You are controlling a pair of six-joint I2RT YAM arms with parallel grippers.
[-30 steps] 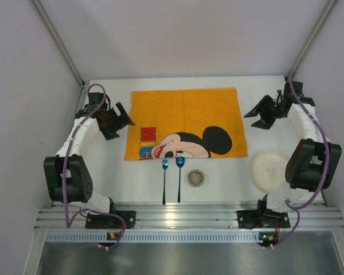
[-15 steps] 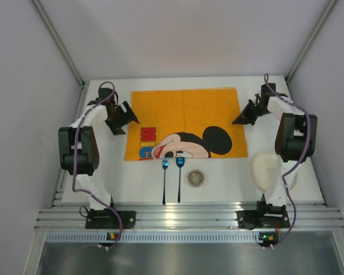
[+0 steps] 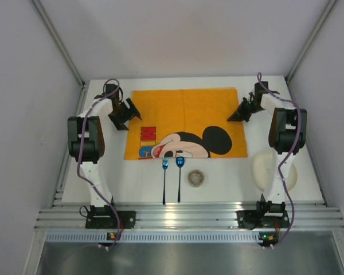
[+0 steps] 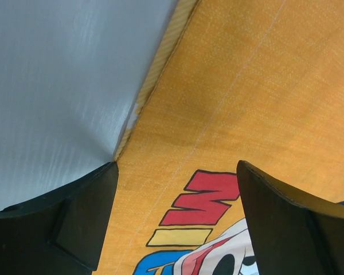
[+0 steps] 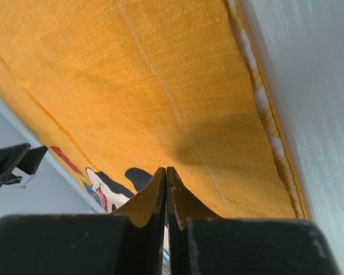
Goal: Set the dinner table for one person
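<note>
The white dinner table (image 3: 106, 175) carries an orange Mickey Mouse placemat (image 3: 183, 112), lying flat. My left gripper (image 3: 126, 113) is open at the mat's left edge. In the left wrist view (image 4: 176, 172) one finger is over the bare table (image 4: 63, 74) and the other over the mat (image 4: 246, 86). My right gripper (image 3: 236, 114) is at the mat's right edge. In the right wrist view (image 5: 166, 170) its jaws are pressed together just over the mat (image 5: 132, 74), with nothing seen between them.
Two utensils with blue heads and dark handles (image 3: 165, 180) (image 3: 179, 177) lie side by side below the mat. A small round dish (image 3: 196, 178) sits to their right. A white plate (image 3: 264, 169) lies at the right, partly behind the right arm. The ribbed aluminium rail (image 3: 189, 216) runs along the near edge.
Both arms have stretched out and both grippers have moved inward to the placemat's side edges. The right gripper has gone from open to shut. The mat, utensils, dish and plate have not moved.
</note>
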